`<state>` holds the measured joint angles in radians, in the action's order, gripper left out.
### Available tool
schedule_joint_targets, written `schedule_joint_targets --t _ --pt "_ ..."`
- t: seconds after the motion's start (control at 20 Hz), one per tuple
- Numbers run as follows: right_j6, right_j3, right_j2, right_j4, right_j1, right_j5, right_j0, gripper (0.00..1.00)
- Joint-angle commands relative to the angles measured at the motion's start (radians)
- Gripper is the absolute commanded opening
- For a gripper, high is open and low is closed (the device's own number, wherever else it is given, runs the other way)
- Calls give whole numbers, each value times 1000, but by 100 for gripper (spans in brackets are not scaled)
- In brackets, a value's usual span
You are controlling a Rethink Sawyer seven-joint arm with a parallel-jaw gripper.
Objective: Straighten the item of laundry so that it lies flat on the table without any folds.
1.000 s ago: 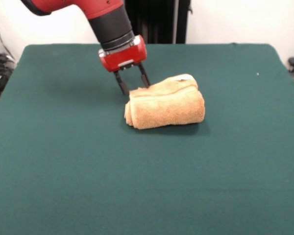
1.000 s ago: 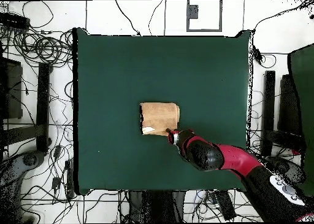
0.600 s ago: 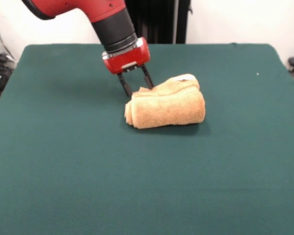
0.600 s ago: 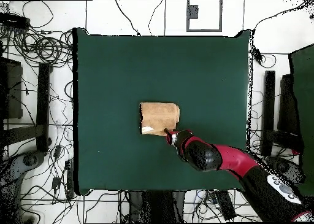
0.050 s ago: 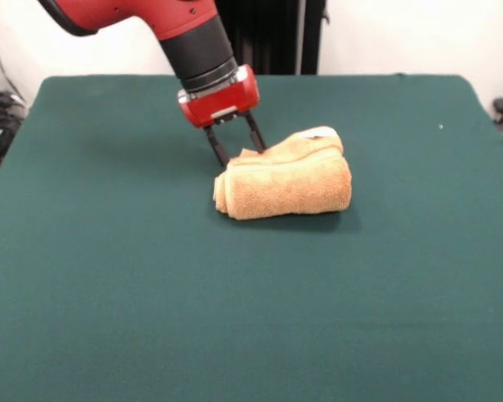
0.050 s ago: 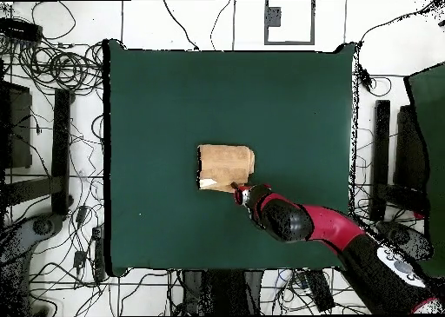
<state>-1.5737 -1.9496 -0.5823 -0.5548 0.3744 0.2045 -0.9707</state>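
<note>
Folded orange-tan towel (image 5: 283, 179) on green table (image 5: 151, 293). Gripper (image 5: 240, 153), fingers spread, at the towel's far corner; contact apparently just made.

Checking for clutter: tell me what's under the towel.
The folded towel lies directly on the green table; nothing shows beneath. The area it covers is hidden.

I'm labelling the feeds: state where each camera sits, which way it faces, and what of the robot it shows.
Front view: across the table from the robot, facing it; shows the forearm and open end effector at the folded towel.
Overhead view: above, looking straight down; shows the arm reaching in from the bottom right.
Shared: table, towel, end effector.
</note>
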Motion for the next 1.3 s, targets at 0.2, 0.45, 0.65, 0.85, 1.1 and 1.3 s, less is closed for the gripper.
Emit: schedule_joint_targets --t 0.2,0.45,0.65,0.85,1.1,1.3 --pt "-16 38 -24 -64 29 0 82 100" --pt "-15 27 -20 -84 60 5 73 100" --pt "-27 27 -17 -99 72 -5 76 100" --pt "-35 27 -13 -102 82 -3 81 100" --pt "-22 44 -28 -91 20 14 75 100" --pt "-20 69 -21 -90 -16 22 95 100"
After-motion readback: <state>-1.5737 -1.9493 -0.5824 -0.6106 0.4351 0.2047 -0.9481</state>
